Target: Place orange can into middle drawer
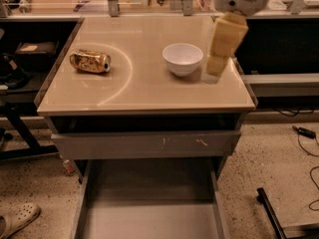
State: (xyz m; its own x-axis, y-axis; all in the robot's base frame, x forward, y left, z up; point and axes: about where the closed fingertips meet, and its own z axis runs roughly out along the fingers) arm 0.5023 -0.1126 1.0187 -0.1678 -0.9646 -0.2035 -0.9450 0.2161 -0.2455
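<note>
The orange can (pixel 90 61) lies on its side on the beige cabinet top (pixel 139 91), at the left. It is dented and shiny golden-orange. The middle drawer (pixel 149 218) is pulled out below, with a flat grey floor and nothing in it. My gripper (pixel 218 63) hangs from the arm at the upper right, over the right part of the top, just right of the white bowl (pixel 182 59) and far from the can.
A grey drawer front with white scratch marks (pixel 147 144) sits above the open drawer. Shelves and clutter stand at the left, cables (pixel 305 132) lie on the speckled floor at the right, and a shoe (pixel 17 219) lies at the bottom left.
</note>
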